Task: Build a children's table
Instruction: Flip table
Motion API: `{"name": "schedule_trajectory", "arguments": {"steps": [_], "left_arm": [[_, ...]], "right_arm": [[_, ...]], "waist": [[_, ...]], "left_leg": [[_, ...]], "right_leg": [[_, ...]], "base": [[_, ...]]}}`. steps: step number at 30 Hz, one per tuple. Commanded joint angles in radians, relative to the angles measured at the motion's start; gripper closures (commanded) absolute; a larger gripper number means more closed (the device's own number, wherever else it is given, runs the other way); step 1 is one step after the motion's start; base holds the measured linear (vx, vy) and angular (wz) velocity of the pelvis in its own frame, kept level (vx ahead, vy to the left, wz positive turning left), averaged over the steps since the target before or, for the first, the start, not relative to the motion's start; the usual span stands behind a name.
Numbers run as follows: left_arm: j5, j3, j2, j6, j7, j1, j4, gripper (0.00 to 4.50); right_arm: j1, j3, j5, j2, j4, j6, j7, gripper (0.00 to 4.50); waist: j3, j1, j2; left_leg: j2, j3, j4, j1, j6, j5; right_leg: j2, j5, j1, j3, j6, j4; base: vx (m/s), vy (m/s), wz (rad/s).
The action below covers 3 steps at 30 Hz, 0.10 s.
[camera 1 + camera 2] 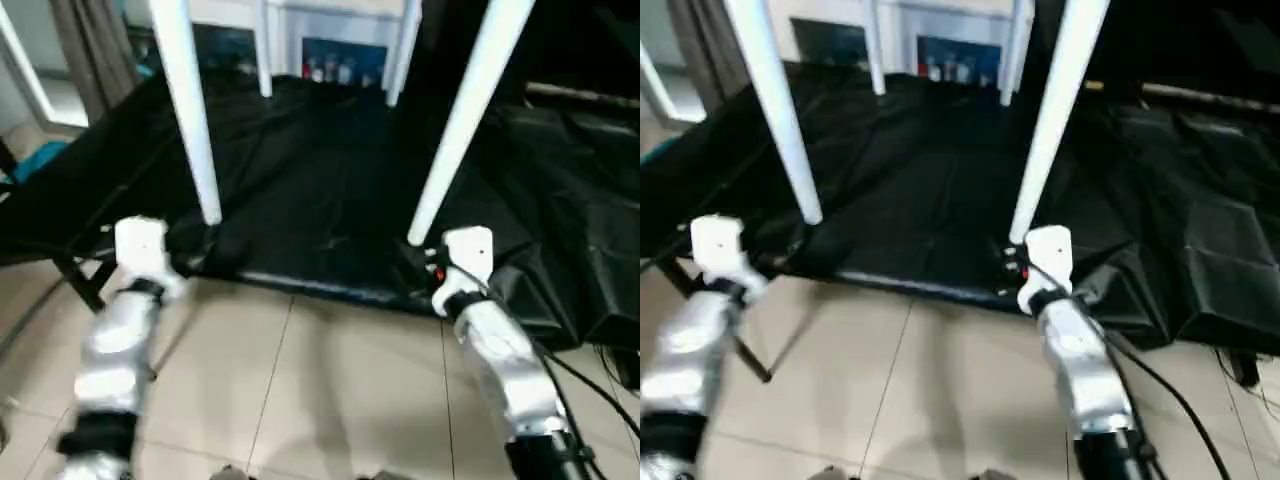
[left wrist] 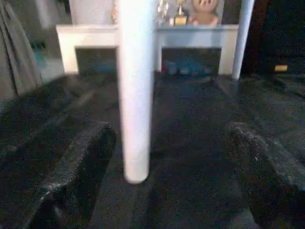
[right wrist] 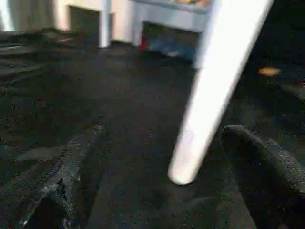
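Note:
The children's table stands on its white tubular legs on the black cloth. Its near left leg (image 1: 190, 110) and near right leg (image 1: 460, 120) rise past the picture's upper edge. Two far legs (image 1: 263, 50) stand behind. My left gripper (image 2: 171, 143) is open at the foot of the near left leg (image 2: 136, 95). That leg stands between the black fingers (image 2: 76, 171), closer to one of them and touching neither. My right gripper (image 3: 167, 143) is open around the foot of the near right leg (image 3: 214, 95), with gaps on both sides.
The large table draped in black cloth (image 1: 320, 200) ends in a front edge (image 1: 320, 290) just ahead of my wrists. Tiled floor (image 1: 330, 380) lies below. A white cabinet (image 1: 340, 20) stands at the back, a curtain (image 1: 95, 50) at the left, and a cable (image 1: 590, 390) trails at the right.

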Motion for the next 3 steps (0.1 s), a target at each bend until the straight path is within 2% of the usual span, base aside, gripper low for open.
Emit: {"name": "schedule_trajectory", "arguments": {"steps": [1, 2, 3], "left_arm": [[0.035, -0.002, -0.007, 0.005, 0.040, 0.030, -0.043, 0.35], [0.042, -0.003, -0.015, 0.005, 0.050, 0.043, -0.060, 0.35], [0.050, -0.009, -0.022, 0.000, 0.060, 0.063, -0.081, 0.35]], "right_arm": [[0.021, -0.035, -0.001, 0.002, -0.024, -0.013, -0.033, 0.45], [0.027, -0.044, 0.004, 0.007, -0.033, -0.021, -0.042, 0.45], [0.028, -0.041, 0.003, 0.003, -0.042, -0.008, -0.045, 0.45]], "waist": [[-0.069, -0.004, 0.012], [-0.069, -0.007, 0.012], [-0.071, -0.008, 0.010]], "left_leg": [[0.006, 0.000, -0.091, 0.006, -0.022, -0.300], [0.004, 0.000, -0.091, -0.001, -0.021, -0.296], [0.003, 0.000, -0.091, 0.001, -0.019, -0.291]], "right_leg": [[-0.033, -0.347, 0.048, 0.034, -0.088, -0.100], [-0.033, -0.350, 0.051, 0.034, -0.076, -0.102], [-0.032, -0.349, 0.049, 0.033, -0.068, -0.102]], "base": [[0.000, 0.000, 0.00], [0.000, 0.000, 0.00], [0.000, 0.000, 0.00]]}}
